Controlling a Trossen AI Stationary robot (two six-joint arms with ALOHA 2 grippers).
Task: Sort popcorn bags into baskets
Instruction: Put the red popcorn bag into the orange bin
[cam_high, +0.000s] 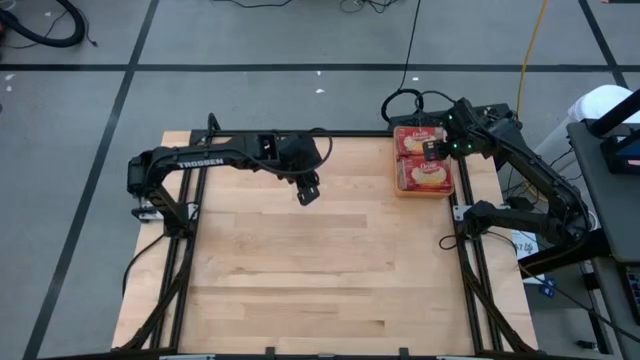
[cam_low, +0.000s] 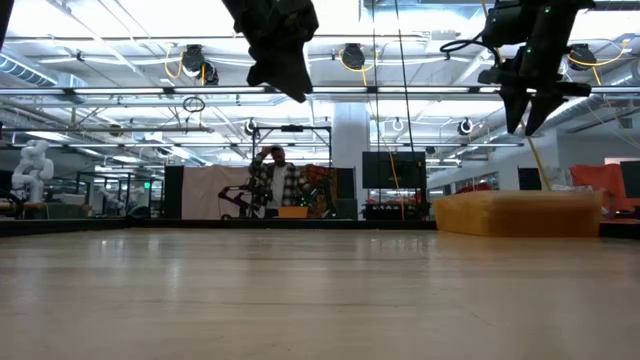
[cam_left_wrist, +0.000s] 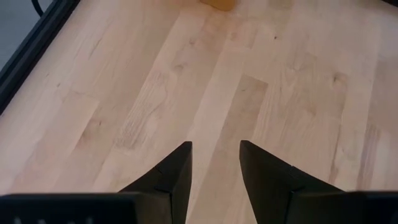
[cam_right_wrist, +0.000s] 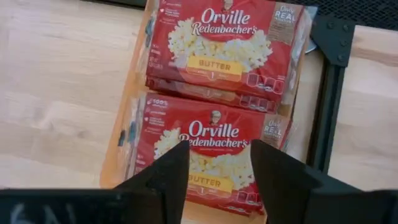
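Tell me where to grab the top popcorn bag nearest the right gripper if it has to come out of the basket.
Take that popcorn bag across its short width, coming straight down from above. It lies flat, face up, on a stack in the orange basket, whose walls likely block a sideways approach. The right gripper hangs open above it; the left gripper hangs over bare table.

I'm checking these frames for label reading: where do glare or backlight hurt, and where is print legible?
Low view: bright ceiling lights silhouette both claws, and the orange basket hides its contents. Right wrist view: evenly lit, and the popcorn bags show readable print. Left wrist view: soft light on bare wood.
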